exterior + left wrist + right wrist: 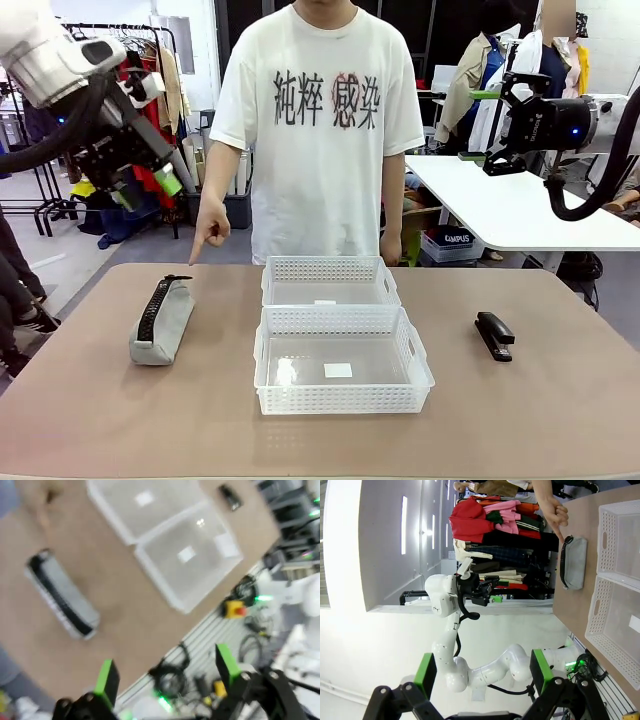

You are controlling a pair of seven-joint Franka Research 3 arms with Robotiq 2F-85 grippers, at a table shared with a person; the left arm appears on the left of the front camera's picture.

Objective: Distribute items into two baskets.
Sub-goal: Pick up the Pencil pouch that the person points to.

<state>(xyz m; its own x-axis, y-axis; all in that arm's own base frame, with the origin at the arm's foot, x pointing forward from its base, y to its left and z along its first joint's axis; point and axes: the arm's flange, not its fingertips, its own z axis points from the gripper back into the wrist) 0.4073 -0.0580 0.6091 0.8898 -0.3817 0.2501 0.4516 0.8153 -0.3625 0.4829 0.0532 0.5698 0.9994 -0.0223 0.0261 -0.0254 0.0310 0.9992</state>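
Below the left gripper [147, 190], well apart from it, the grey pouch [162, 322] was seen lying lengthwise on the table [90, 420], zipper along its upper side. The person's hand [210, 228] was pointed down just beyond its far end. That gripper was held high, jaws spread wide, nothing between them. Over on the other side, below the right gripper [478, 125] and likewise well apart, the black stapler [494, 335] was found flat on the table. Those jaws too were parted and empty. Between the two items, and low between the two grippers, the near basket [343, 402] and the far basket [330, 268] were set touching, neither holding an item. Nothing, it was judged, had yet been distributed.

And here the risks could be weighed. The pouch was soft: pinched at one end, it could be expected to sag and catch on a lattice rim, so that a basket was dragged or tipped. The pointing hand was close to the pouch's far end, and a descent there might bring the hand under the closing jaws. The stapler was small and low, so a grasp a shade off centre could slip from it, or it could be nudged toward the table's edge. Both items might also be dropped into one basket.
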